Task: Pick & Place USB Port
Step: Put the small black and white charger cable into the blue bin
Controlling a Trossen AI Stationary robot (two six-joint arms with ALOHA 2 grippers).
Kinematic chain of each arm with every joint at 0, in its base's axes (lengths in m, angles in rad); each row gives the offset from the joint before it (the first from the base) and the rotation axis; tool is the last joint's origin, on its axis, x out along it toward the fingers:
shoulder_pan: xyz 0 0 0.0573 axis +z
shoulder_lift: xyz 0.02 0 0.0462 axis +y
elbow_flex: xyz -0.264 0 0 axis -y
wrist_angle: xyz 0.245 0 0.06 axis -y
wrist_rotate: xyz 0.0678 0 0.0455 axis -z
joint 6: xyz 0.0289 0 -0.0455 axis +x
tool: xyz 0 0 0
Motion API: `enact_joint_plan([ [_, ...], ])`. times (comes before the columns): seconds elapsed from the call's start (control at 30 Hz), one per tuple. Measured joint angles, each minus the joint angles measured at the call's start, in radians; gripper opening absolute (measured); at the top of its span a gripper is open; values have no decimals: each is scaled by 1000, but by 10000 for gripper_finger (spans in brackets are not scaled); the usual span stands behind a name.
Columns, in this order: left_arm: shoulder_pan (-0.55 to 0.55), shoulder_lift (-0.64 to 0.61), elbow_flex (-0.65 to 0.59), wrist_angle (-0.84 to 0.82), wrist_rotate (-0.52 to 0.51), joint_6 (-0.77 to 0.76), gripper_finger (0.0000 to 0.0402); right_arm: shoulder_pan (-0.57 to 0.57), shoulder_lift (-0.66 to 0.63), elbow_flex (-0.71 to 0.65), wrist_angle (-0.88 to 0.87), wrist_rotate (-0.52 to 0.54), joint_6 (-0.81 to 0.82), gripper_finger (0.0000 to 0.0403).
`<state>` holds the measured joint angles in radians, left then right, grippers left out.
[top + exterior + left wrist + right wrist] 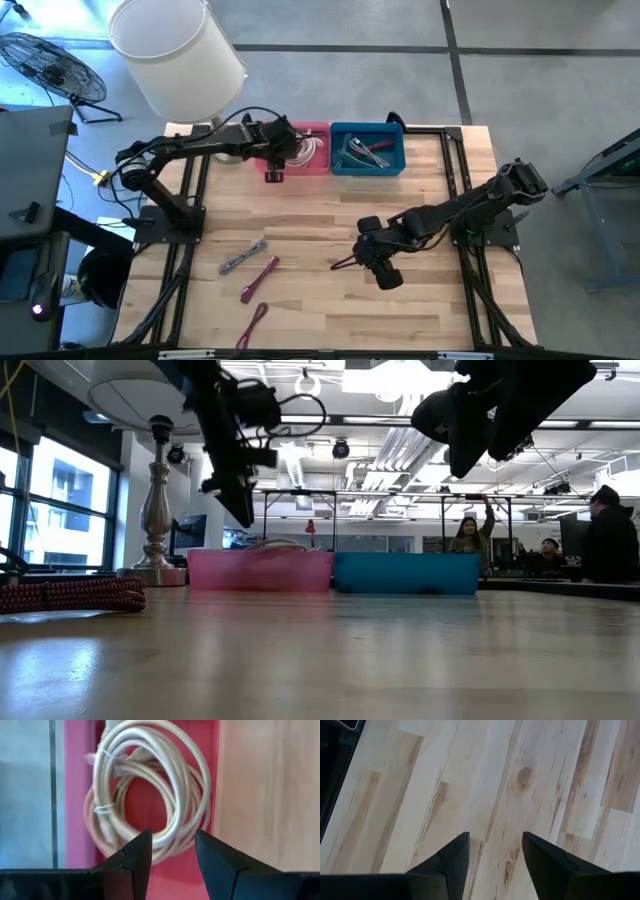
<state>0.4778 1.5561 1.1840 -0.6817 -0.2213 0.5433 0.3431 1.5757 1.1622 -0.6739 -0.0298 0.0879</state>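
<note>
A coiled white cable (150, 785) lies on the floor of the pink bin (312, 160) at the table's far edge. My left gripper (172, 834) hangs open above the coil, with nothing between its fingers; it also shows in the high view (276, 165). The blue bin (368, 148) beside it holds several cables. My right gripper (338, 265) stands open over bare wood (495, 837) near the table's middle. On the near left of the table lie a grey cable (243, 257) and two maroon cables (258, 278). A USB port as such I cannot make out.
A lamp with a white shade (175, 50) stands at the far left corner, its base (155, 510) beside the pink bin. A red braided cable (70, 593) lies at the near left. People (470, 535) stand in the room beyond the table.
</note>
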Motion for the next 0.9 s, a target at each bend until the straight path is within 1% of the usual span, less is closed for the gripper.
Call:
enact_joint_plan([
  [0.1, -1, -32, 92, -136, -17, -10, 145, 0, 0, 0, 0, 0, 0, 172],
  [0.2, -17, -69, 188, -303, -7, -65, 145, 0, 0, 0, -3, 0, 0, 173],
  [0.3, -65, -115, 260, -463, 28, -127, 145, 0, 0, 0, -23, 0, 0, 174],
  [0.4, -139, -161, 285, -602, 105, -249, 145, 0, 0, 0, -52, 1, 0, 172],
  [0.5, -250, -203, 262, -678, 174, -404, 145, 0, 0, 0, -63, 1, -1, 173],
  [0.6, -382, -213, 215, -738, 179, -558, 145, 0, 0, 0, -63, 2, -14, 173],
  [0.77, -578, -213, 102, -717, 145, -798, 145, 0, 0, 0, -63, 2, -41, 173],
  [0.9, -674, -212, -21, -623, 183, -877, 145, 0, 0, 0, -61, 2, -44, 173],
])
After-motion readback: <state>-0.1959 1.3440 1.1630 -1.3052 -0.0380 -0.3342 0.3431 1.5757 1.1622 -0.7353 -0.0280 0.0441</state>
